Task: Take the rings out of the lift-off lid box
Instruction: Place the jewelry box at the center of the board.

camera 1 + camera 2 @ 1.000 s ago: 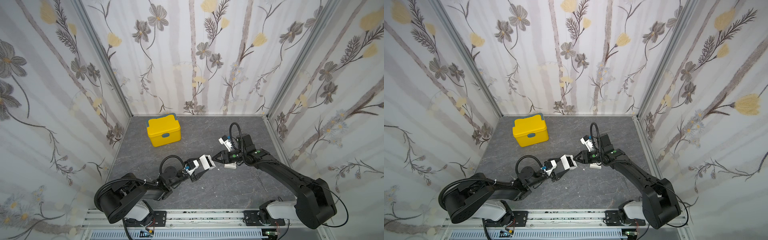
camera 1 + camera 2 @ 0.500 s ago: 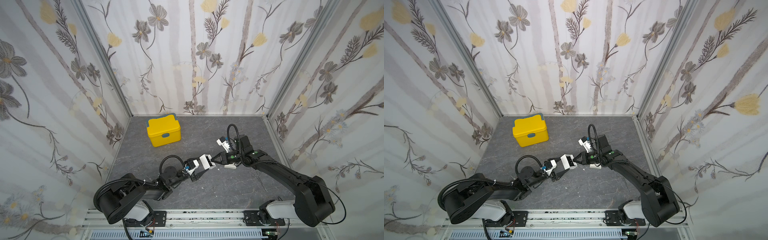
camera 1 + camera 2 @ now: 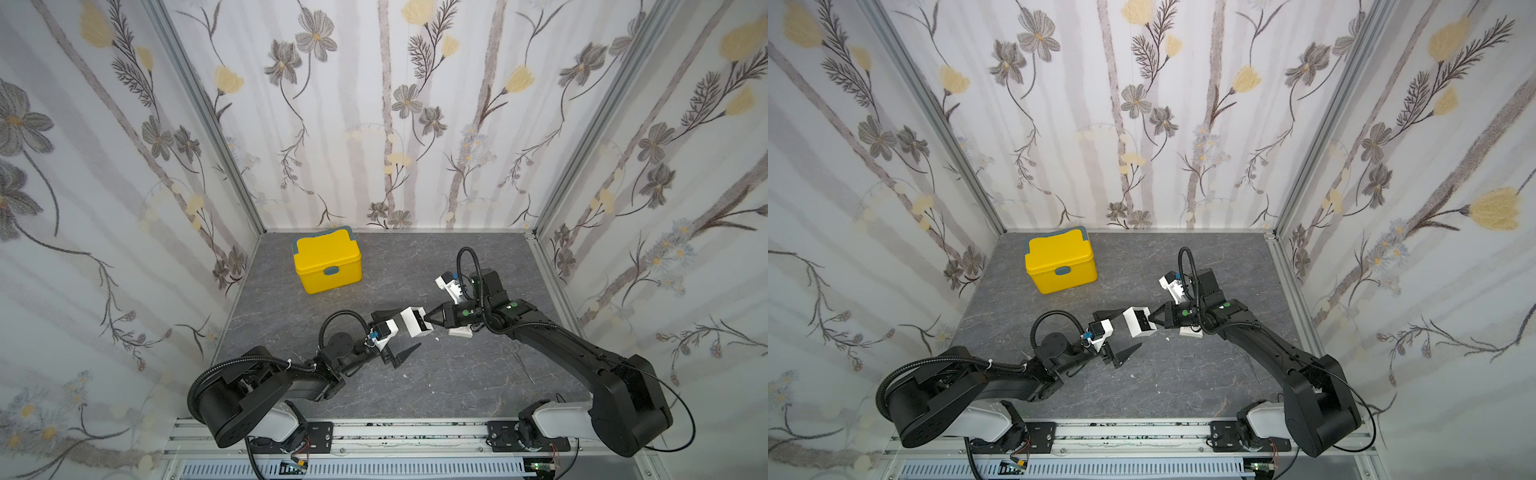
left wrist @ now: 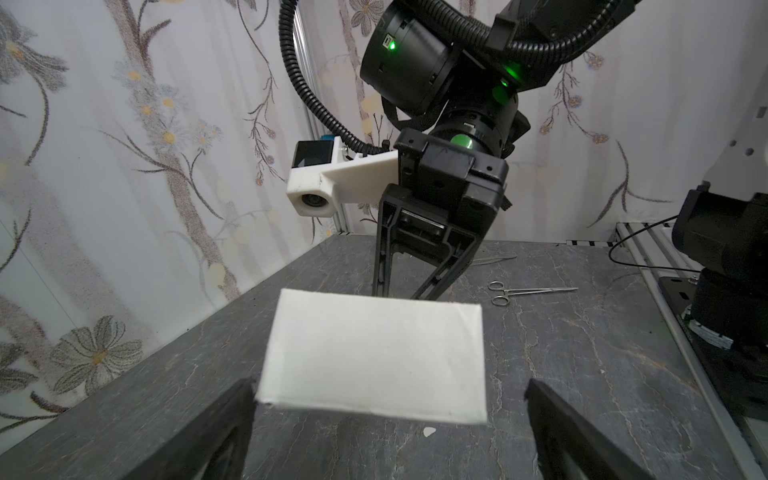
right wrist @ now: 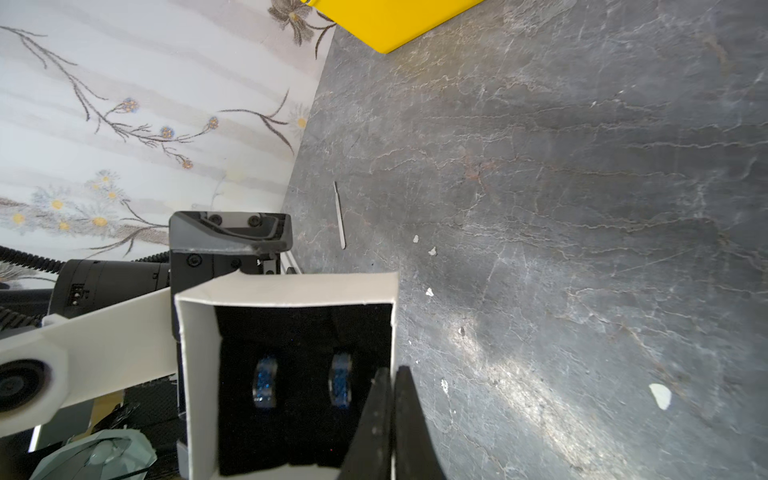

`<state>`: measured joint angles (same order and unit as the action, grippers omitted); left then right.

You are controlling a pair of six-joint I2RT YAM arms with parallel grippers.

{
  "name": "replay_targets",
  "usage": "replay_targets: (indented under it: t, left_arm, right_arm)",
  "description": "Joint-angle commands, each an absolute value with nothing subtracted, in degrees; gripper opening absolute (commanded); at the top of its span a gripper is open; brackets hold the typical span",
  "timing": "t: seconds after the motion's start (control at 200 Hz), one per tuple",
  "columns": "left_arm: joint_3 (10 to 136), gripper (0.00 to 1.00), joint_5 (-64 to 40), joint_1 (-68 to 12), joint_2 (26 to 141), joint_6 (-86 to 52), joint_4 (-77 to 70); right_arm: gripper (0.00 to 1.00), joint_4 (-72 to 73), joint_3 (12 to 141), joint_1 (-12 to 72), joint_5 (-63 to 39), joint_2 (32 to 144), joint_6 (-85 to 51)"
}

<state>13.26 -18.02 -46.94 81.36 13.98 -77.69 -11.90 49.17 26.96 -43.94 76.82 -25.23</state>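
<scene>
While its jaws are pinched tight on one thin white wall of the lift-off lid box (image 5: pixel 198 374), the right gripper (image 5: pixel 390 374) alone carries that box, clear of the table (image 3: pixel 415 386) and over its middle. The box is tipped on its side with its open mouth turned toward the right gripper. In its black lining the two rings (image 5: pixel 265 382) stand side by side, blue-speckled bands with pale edges.

Behind the gripper the right wrist slants down and points toward the left arm. The forearm runs back high over the table to the base at the near right corner. The lid (image 3: pixel 459 331) lies on the table just under that wrist.

The left gripper (image 4: pixel 388 386) faces the box from the opposite side with its jaws spread wide. One black finger stands on either side of the box's closed bottom, and neither touches it. Its wrist is level, and the arm is folded low back to its base at the near left corner.

A yellow box (image 3: pixel 326 259) stands near the far edge, well apart. Steel forceps (image 4: pixel 528 291) lie on the table beside the right forearm.
</scene>
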Motion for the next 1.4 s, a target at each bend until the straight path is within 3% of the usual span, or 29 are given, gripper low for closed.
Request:
replay_targets:
  t: [0.0,0.225,0.455,0.6,0.774,1.084,1.399]
  left_arm:
    - [12.44,1.0,-16.95,-46.93,80.0,14.68,-78.79]
    - [11.41,1.0,-10.03,-46.93,69.25,14.05,-63.77]
    - [18.24,1.0,17.97,-46.29,56.32,4.83,-34.14]
    - [22.86,1.0,28.03,-42.59,51.73,-7.64,-20.01]
    - [23.8,1.0,28.35,-38.74,49.47,-13.27,-14.79]
    - [24.85,1.0,24.73,-38.33,55.25,-14.4,-16.38]
    - [24.31,1.0,22.3,-38.38,57.11,-15.7,-17.97]
  right_arm:
    - [0.0,-12.3,49.66,26.72,-41.48,76.33,-25.13]
    - [0.0,-16.51,51.04,25.85,-32.09,76.45,-24.88]
    - [0.0,-22.58,54.01,28.5,-14.12,77.81,-26.44]
    - [0.0,-23.67,54.15,32.23,-5.07,79.0,-29.99]
    - [0.0,-22.88,53.1,36.97,1.67,80.48,-35.76]
    - [0.0,-22.67,54.37,42.91,10.69,85.25,-41.63]
    - [0.0,-21.89,57.07,44.55,12.81,90.09,-43.5]
